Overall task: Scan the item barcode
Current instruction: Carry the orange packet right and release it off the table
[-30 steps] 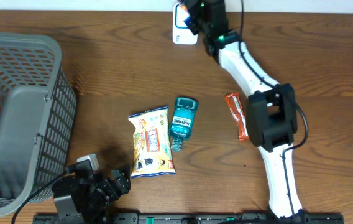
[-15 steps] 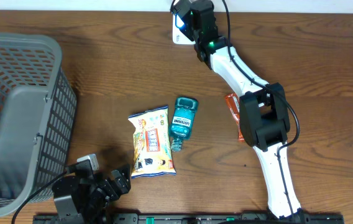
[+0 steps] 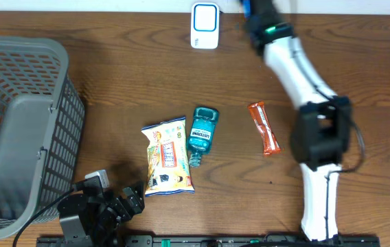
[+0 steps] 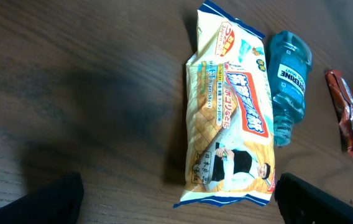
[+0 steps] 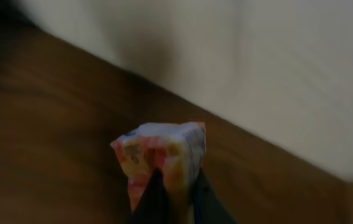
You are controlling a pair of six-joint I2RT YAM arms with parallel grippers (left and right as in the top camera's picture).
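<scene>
At far edge of counter (image 3: 112, 82), near white rectangular plastic scanner (image 3: 204, 26): right claw (image 5: 176, 190) pinched tight on small orange-pink crinkly packet (image 5: 161, 149), likely carrying it away after scanning. Left claw (image 4: 176, 205) gaping, holding nothing.

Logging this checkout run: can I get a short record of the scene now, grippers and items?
right gripper: shut on small packet, by the table's far edge
left gripper: open, holding nothing, near snack bag
white scanner: at far edge, nothing over it
other items: mouthwash bottle beside snack bag, orange wrapper bar apart, grey basket
</scene>
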